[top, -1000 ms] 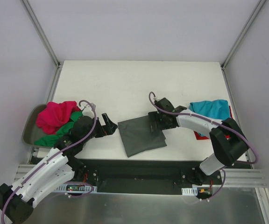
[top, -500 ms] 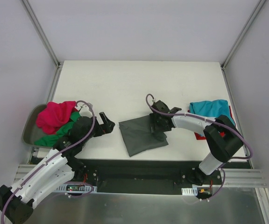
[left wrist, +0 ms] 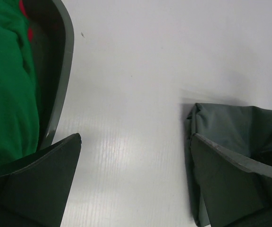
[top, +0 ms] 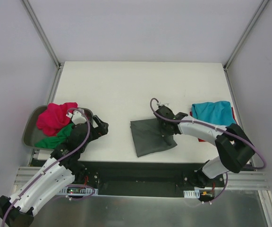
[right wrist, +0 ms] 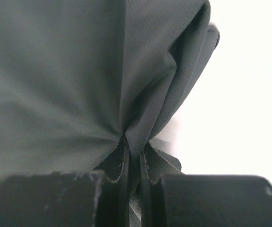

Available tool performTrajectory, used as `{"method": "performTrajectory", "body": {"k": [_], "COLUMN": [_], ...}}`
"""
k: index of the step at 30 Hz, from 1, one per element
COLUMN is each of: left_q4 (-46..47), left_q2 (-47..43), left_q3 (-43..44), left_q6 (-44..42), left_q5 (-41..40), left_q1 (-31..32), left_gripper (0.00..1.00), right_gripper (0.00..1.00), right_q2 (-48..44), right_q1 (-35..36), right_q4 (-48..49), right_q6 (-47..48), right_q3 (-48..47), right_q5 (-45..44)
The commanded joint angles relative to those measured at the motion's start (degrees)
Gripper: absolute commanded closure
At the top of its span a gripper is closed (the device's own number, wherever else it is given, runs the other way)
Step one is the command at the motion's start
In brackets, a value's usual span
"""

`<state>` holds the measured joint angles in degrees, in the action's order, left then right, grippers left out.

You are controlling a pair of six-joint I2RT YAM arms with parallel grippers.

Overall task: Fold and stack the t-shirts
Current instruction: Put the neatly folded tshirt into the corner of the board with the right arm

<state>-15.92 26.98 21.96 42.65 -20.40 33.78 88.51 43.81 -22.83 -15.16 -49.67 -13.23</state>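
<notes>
I am dragging the folded dark grey t-shirt rightward across the worktop with the right hand. Over the last second the whole bundle has slid away from the middle and closer to the teal t-shirt lying at the right edge, though the two are not touching yet. Meanwhile the left hand has been pulling back toward the tray, where the magenta pink t-shirt and the green t-shirt are lying in a heap, not yet folded. I take this to mean the grey one is finished folding and is travelling to the stack, while the left arm is getting ready to fetch the next shirt. The overhead view is giving me the layout but is hiding the grip under the right wrist. The right wrist camera is showing it plainly: the fingers are pinched tight on a gathered ridge of grey cloth, with folds bunching up from the pinch. The left wrist camera is showing what the overhead cannot confirm: the left hand's jaws are standing wide apart and holding nothing, with bare worktop between them, the green shirt inside the tray wall at the left and the near corner of the grey shirt at the right.
</notes>
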Motion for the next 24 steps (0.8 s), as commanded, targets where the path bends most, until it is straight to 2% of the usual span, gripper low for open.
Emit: {"method": "performTrajectory", "body": {"k": [1, 7, 9, 14, 20, 24], "left_q4": [-1.0, -1.7, -2.1, -2.4, -2.6, -2.7], "left_q2": [0.9, 5.7, 7.3, 9.1, 10.0, 11.3], "left_q3": [-0.2, 1.3, 1.9, 2.5, 2.7, 2.9], "left_q6": [1.2, 0.7, 0.6, 0.4, 0.0, 0.0], "left_q5": [-3.1, -2.5, -2.9, -2.7, -3.0, -3.0], "left_q1": [0.3, 0.3, 0.3, 0.3, 0.3, 0.3], "left_gripper": [0.01, 0.01, 0.01, 0.01, 0.01, 0.01], "right_gripper": [0.99, 0.99, 0.99, 0.99, 0.99, 1.0], "right_q2": [-8.3, -12.0, -12.7, -14.6, -18.2, -20.3], "right_q1": [0.0, -2.8, -4.5, -7.6, -10.8, -11.1], "right_q4": [-8.6, -12.3, -12.3, -13.1, -12.5, -13.7], "right_q6": [13.0, 25.6, 29.4, 37.4, 42.9, 44.5], "right_q3": [-0.4, -1.9, -2.8, -5.4, -8.9, -11.7], "right_q5": [-15.4, -33.1, -34.0, -42.4, -42.5, -37.0]}}
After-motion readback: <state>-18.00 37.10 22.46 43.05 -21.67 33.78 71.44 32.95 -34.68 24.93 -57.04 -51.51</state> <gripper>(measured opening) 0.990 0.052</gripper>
